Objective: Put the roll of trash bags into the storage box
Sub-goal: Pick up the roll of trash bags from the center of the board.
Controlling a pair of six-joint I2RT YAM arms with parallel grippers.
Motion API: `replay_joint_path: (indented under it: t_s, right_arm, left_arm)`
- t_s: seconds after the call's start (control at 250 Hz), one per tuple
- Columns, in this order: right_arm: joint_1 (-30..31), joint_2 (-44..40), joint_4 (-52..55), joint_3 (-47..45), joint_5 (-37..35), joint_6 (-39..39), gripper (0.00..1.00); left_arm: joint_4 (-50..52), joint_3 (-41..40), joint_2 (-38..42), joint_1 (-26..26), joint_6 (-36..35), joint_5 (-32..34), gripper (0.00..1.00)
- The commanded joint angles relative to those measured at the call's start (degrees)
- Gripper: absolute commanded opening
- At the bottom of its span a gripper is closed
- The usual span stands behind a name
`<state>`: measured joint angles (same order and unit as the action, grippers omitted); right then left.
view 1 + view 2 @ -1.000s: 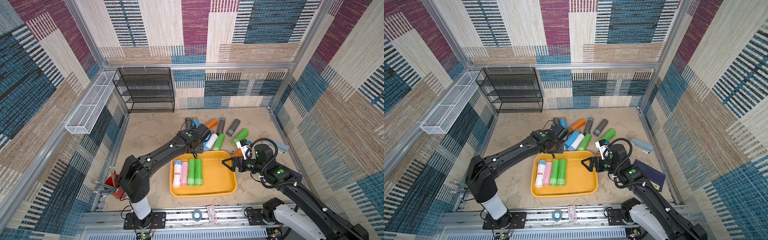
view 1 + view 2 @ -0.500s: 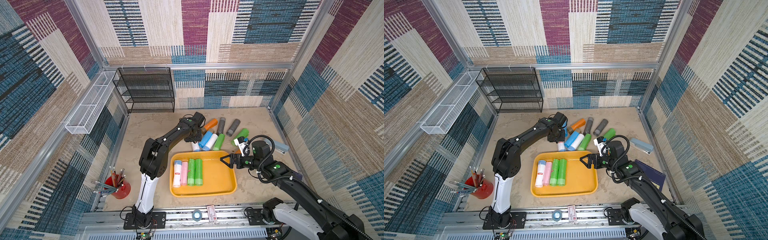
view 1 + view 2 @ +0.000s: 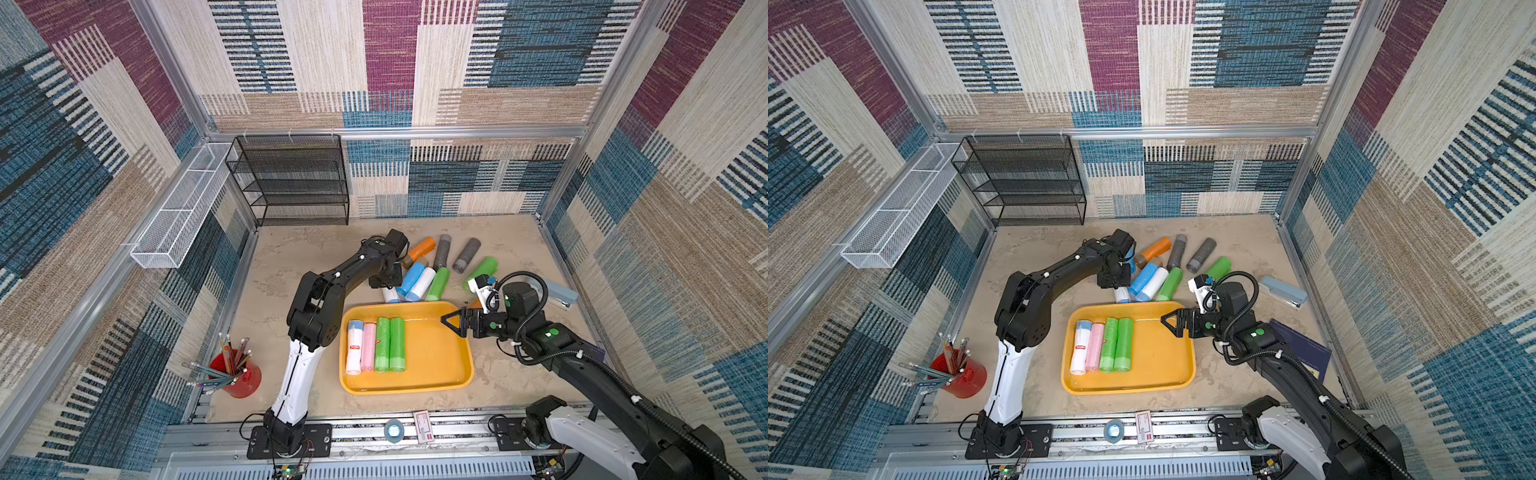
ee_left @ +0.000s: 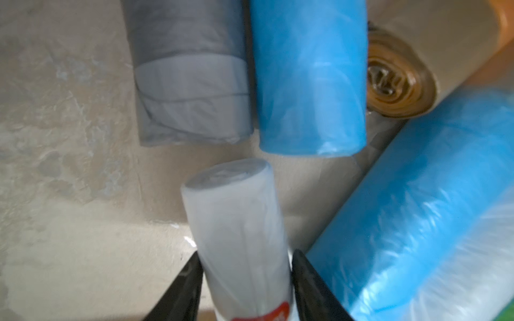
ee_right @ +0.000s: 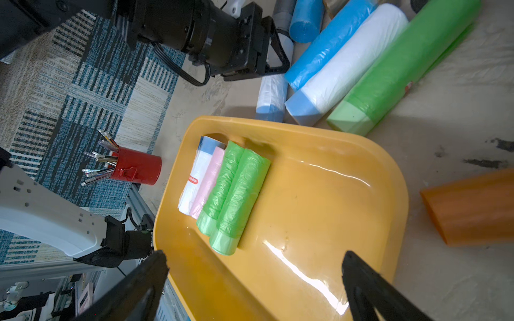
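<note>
Just beyond storage box (image 5: pixel 395 200), left gripper (image 4: pixel 246 254) part open around white roll (image 4: pixel 236 216); right gripper (image 5: pixel 254 257) wide open, empty, over box's far-right corner.

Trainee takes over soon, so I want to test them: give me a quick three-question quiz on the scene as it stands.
1. How many rolls lie in the storage box?
2. True or false: the right gripper holds a roll.
3. Which roll is the left gripper about to close on? A) orange B) white C) green

Key:
1. Four.
2. False: it hangs open and empty over the box.
3. B, the white roll.
</note>
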<state>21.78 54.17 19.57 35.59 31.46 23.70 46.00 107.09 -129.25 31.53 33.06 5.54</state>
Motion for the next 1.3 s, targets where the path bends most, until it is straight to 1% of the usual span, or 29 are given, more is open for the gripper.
replay_joint_path:
  t_s: [0.0, 0.192, 0.272, 0.38, 0.568, 0.828, 0.98, 1.148, 1.296]
  right_arm:
    - [-0.17, -0.3, -0.57, -0.08, -0.02, -0.64, 0.99]
    - [-0.58, -0.67, -0.15, -0.18, 0.16, -0.71, 0.99]
    - [-0.54, -1.06, 0.04, -0.2, 0.01, -0.73, 0.99]
    - [-0.68, -1.6, 0.16, -0.37, 0.0, -0.48, 0.99]
    - [-0.66, -2.08, 0.55, -0.41, 0.21, -0.14, 0.99]
    - [-0.62, -6.6, 3.11, -0.79, -0.73, 0.57, 0.99]
    - [-0.61, -7.77, 3.54, -0.57, -0.84, 0.81, 0.99]
    - [-0.65, -8.4, 3.8, -0.52, -0.54, 1.08, 0.99]
    - [-0.6, -9.43, 3.81, -1.26, -0.21, 1.53, 0.99]
  left_arm:
    - [-0.82, 1.19, -1.13, -0.31, 0.69, -1.25, 0.52]
    - [-0.77, 1.85, -2.89, -0.51, 1.24, -1.84, 0.48]
    - [-0.75, 1.74, -2.79, -0.59, 1.46, -1.56, 0.43]
    - [-0.88, 0.47, -0.96, -0.68, 1.76, -0.39, 0.38]
    - [-3.69, -3.94, 5.0, -1.26, 2.19, 2.31, 0.36]
    - [-6.61, -10.09, 12.45, -3.52, 2.61, 6.98, 0.36]
    - [-11.8, -14.38, 18.12, -4.95, 0.05, 8.5, 0.36]
    - [-11.94, -14.68, 22.25, -6.2, -2.95, 11.7, 0.36]
    - [-14.05, -18.69, 28.04, -6.91, -4.49, 13.09, 0.36]
